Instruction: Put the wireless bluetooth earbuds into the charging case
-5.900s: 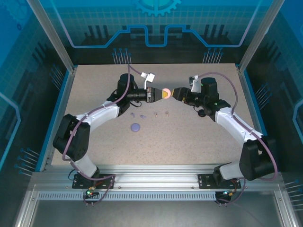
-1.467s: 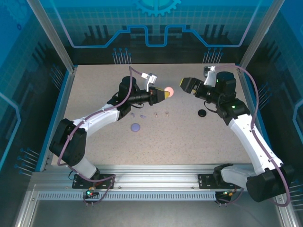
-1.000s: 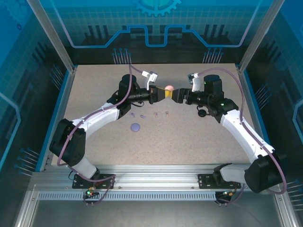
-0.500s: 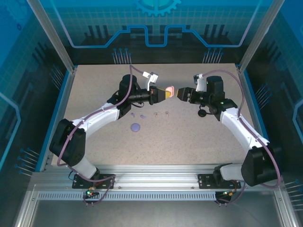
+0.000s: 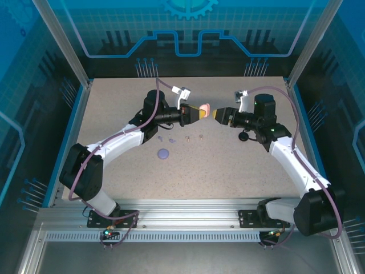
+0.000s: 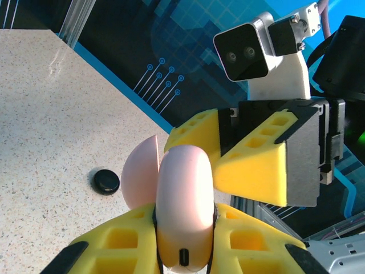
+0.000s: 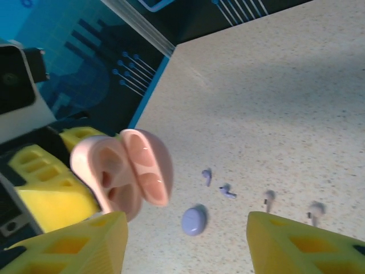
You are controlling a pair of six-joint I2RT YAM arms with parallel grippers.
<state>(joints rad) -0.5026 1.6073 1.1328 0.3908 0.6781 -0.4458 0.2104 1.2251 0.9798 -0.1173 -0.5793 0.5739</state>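
My left gripper (image 5: 198, 113) is shut on a pink charging case (image 5: 203, 108), held above the table with its lid swung open. In the left wrist view the case (image 6: 185, 194) sits upright between the yellow fingers (image 6: 114, 245), its lid (image 6: 140, 171) hinged to the left. My right gripper (image 5: 218, 115) hangs open just right of the case, not touching it. The right wrist view looks into the open case (image 7: 128, 171), and my right gripper (image 7: 185, 242) holds nothing. Two lilac earbuds (image 7: 207, 176) (image 7: 228, 192) and two pink earbuds (image 7: 268, 198) (image 7: 313, 211) lie on the table below.
A shut lilac case (image 5: 164, 153) lies on the table in front of the earbuds (image 5: 171, 140). A black case (image 5: 243, 136) lies under the right arm. Blue walls and aluminium posts ring the speckled table (image 5: 199, 171).
The right gripper has drawn back to the right from the pink case. The case's lid now stands open. The left arm has moved a little.
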